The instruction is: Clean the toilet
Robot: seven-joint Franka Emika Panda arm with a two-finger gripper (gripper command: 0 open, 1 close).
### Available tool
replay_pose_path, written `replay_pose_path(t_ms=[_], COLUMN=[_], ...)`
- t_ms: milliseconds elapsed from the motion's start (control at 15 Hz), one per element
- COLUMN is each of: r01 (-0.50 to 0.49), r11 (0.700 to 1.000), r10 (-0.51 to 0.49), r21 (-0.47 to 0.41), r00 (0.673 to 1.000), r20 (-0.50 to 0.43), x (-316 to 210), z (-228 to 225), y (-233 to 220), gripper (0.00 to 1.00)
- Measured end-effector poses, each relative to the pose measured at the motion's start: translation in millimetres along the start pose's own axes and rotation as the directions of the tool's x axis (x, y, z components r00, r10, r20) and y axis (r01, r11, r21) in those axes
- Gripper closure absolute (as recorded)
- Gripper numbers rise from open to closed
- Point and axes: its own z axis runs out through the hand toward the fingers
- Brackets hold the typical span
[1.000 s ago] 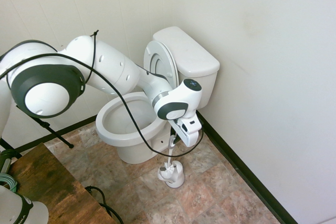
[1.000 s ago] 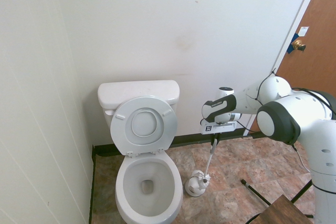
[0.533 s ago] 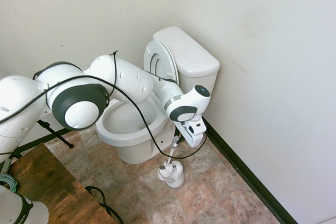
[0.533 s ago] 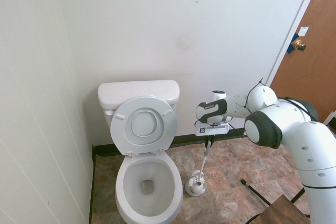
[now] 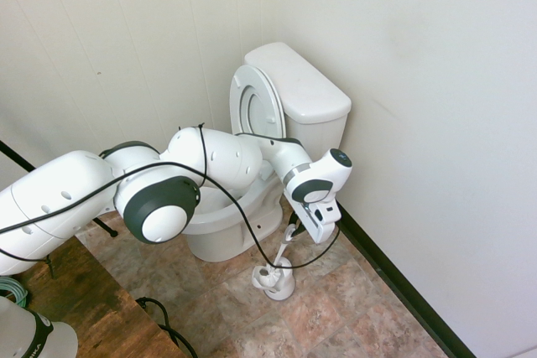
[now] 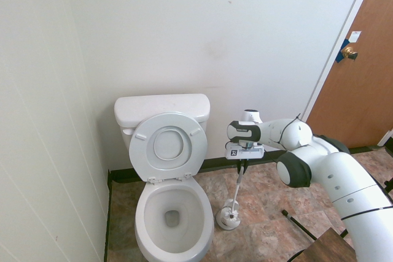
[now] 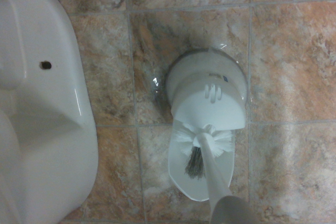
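Note:
The toilet stands against the back wall with its lid raised and its bowl open; in the other exterior view its tank shows behind my arm. A white toilet brush stands in its small white holder on the floor right of the bowl. My gripper is shut on the top of the brush handle. In the wrist view the bristles sit at the holder's opening, beside the toilet's base.
The floor is brown stone tile. A brown door is at the right. A wooden table corner juts in near the front. A black baseboard runs along the wall close behind the holder.
My arm has swung toward the toilet and the back wall, carrying the handle's top with it. The handle now stands more upright, and the brush head stays in its holder.

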Motion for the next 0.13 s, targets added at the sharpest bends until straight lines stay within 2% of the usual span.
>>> replay_pose_path(t_ms=[133], r01=[-0.019], r11=[1.0], r10=[0.019], r21=[-0.008], r00=[1.0], r20=[0.006], x=[5.7], z=[6.4], y=[-4.6], gripper=[1.0])
